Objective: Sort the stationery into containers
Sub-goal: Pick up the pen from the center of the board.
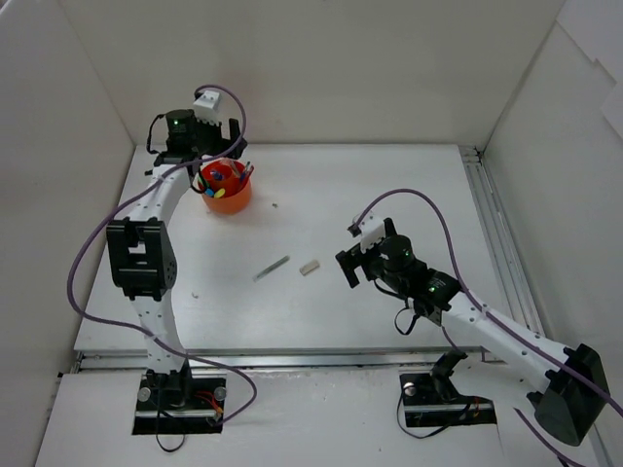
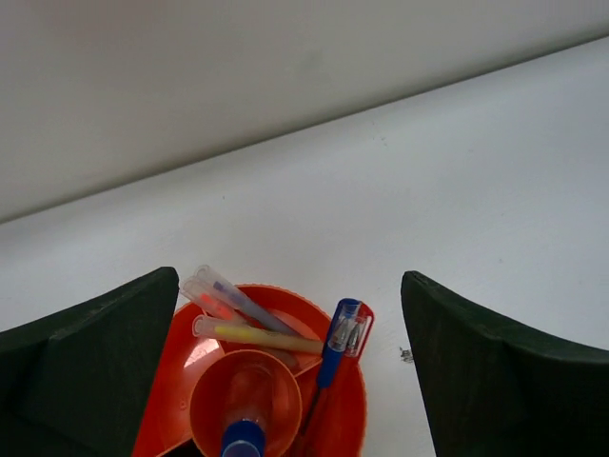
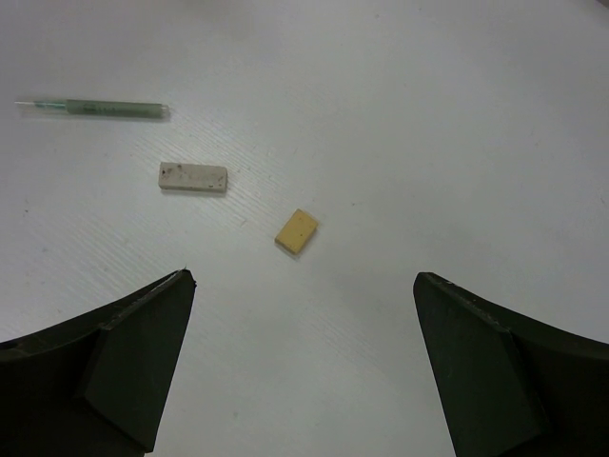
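Observation:
The orange organizer [image 1: 226, 191] [image 2: 347, 400] stands at the back left with several pens in it. Its ring holds clear-capped pens [image 2: 238, 307] and a blue pen [image 2: 338, 347]. A blue-capped tube [image 2: 244, 440] stands in the centre well. My left gripper [image 1: 216, 161] [image 2: 290, 281] hangs open right above it, holding nothing. On the table lie a grey-green pen [image 1: 272, 269] [image 3: 95, 109], a grey eraser [image 1: 309, 266] [image 3: 193, 177] and a yellow eraser [image 3: 297, 231]. My right gripper [image 1: 348, 255] [image 3: 304, 278] is open and empty, just short of the yellow eraser.
A tiny scrap [image 1: 276, 205] lies right of the organizer and another small bit [image 1: 195, 294] sits near the left arm. White walls close in the table at the back and sides. A rail [image 1: 496, 243] runs along the right edge.

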You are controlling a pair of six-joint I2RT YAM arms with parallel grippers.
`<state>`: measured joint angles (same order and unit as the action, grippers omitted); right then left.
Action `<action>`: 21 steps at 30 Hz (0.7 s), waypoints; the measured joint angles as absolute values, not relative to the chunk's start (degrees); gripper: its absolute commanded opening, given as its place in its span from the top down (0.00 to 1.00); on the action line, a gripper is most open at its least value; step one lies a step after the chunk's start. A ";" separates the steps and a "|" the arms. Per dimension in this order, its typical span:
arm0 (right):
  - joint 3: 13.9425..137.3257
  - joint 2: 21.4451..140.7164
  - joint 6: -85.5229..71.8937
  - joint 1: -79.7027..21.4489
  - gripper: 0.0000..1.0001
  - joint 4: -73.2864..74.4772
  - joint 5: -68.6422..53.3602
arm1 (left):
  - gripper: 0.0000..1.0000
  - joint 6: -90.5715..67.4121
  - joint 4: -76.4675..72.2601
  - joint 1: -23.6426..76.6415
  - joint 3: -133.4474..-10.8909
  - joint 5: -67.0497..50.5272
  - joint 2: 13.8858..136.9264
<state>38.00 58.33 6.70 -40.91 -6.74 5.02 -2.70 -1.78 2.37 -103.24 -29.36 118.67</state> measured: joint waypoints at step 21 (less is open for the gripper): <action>31.22 39.24 -5.72 -40.93 0.02 -1.91 8.99 | 0.00 -38.19 24.03 29.08 -71.50 -2.87 78.54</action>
